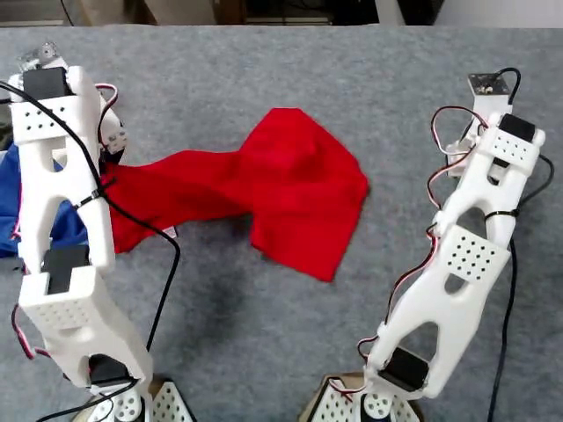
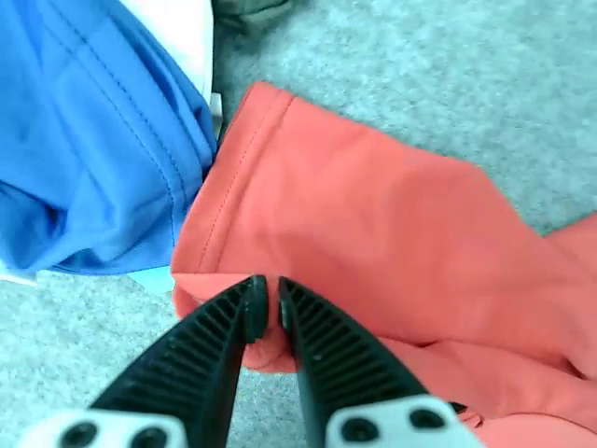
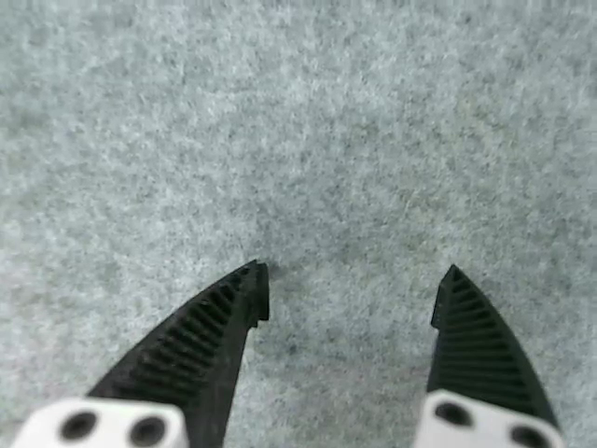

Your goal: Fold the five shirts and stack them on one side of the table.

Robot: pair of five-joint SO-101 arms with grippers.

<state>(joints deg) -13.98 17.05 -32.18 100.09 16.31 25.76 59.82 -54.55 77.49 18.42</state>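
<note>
The red shirt [image 1: 295, 189] lay crumpled on the grey felt-covered table [image 1: 264, 352], its wider part bunched near the middle and a narrower part drawn out toward the left arm [image 1: 57, 176]. In the left wrist view the left gripper [image 2: 266, 303] was closed on the red shirt [image 2: 373, 243]: the two black ribbed fingers [image 2: 210, 350] stood almost together, with a fold of the hemmed edge pinched between their tips. Just beside that pinched edge of the red shirt, and touching it, lay a blue shirt [image 2: 84, 140], rumpled, with a piece of white fabric [image 2: 182, 37] showing past it near the corner of the red shirt. From above, the blue shirt [image 1: 7, 207] showed beyond the red shirt's drawn-out end, partly under the left arm. The right arm [image 1: 475, 255] stood well apart from the red shirt, on the side opposite the blue one. The right gripper [image 3: 350, 289] had its fingers spread wide, holding nothing, over bare grey table covering [image 3: 280, 112].
</note>
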